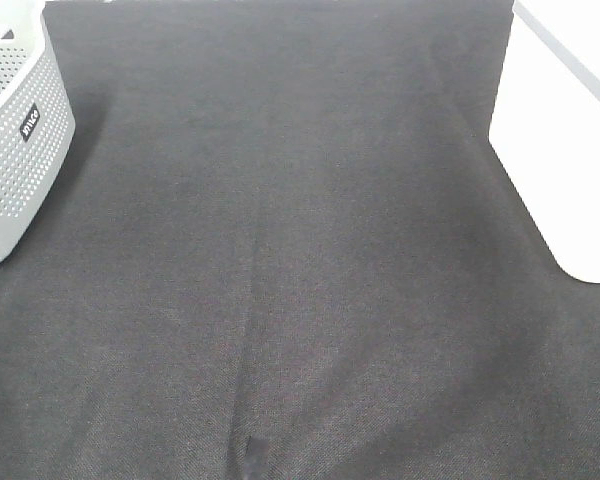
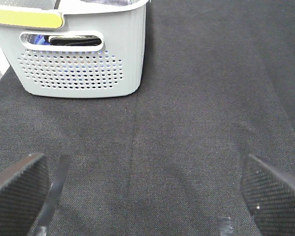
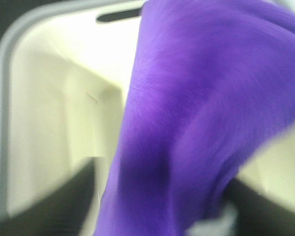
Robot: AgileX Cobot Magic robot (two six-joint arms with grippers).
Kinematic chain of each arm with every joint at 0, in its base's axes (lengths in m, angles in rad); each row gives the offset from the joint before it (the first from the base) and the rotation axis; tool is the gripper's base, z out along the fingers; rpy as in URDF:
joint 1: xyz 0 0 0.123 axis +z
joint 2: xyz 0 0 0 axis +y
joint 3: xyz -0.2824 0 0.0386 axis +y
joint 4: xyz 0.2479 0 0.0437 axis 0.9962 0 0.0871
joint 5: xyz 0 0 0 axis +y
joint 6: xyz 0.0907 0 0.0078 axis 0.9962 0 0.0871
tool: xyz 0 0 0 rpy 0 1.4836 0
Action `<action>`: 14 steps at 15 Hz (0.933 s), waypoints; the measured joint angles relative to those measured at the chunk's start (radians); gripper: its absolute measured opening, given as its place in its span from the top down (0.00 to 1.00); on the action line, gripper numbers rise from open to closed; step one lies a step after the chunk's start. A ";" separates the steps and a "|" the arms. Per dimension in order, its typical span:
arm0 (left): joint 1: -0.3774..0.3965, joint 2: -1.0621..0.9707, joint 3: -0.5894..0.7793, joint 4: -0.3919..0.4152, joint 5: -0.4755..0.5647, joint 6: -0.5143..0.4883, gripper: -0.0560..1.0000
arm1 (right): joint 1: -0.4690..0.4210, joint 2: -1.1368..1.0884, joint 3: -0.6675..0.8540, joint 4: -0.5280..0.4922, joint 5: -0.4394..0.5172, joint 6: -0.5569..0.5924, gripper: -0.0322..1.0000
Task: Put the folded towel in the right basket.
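Observation:
The folded towel point(image 3: 196, 123) is purple and fills most of the right wrist view, blurred, hanging over the inside of the white right basket point(image 3: 44, 108). My right gripper point(image 3: 162, 211) is opening at the towel; its dark fingers show only as blurs on either side. In the exterior high view the right basket point(image 1: 565, 150) stands at the right edge, and no arm or towel shows there. My left gripper point(image 2: 145, 196) is open and empty, well above the black cloth, with its fingers point(image 2: 17, 189) wide apart.
A grey perforated basket point(image 1: 20, 150) stands at the far left on the black tablecloth point(image 1: 300, 280). In the left wrist view it point(image 2: 83, 59) holds dark and blue fabric behind its handle slot.

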 joint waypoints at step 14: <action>0.000 0.000 0.000 0.000 0.000 0.000 0.01 | 0.212 -0.350 0.330 -0.063 -0.004 0.043 0.03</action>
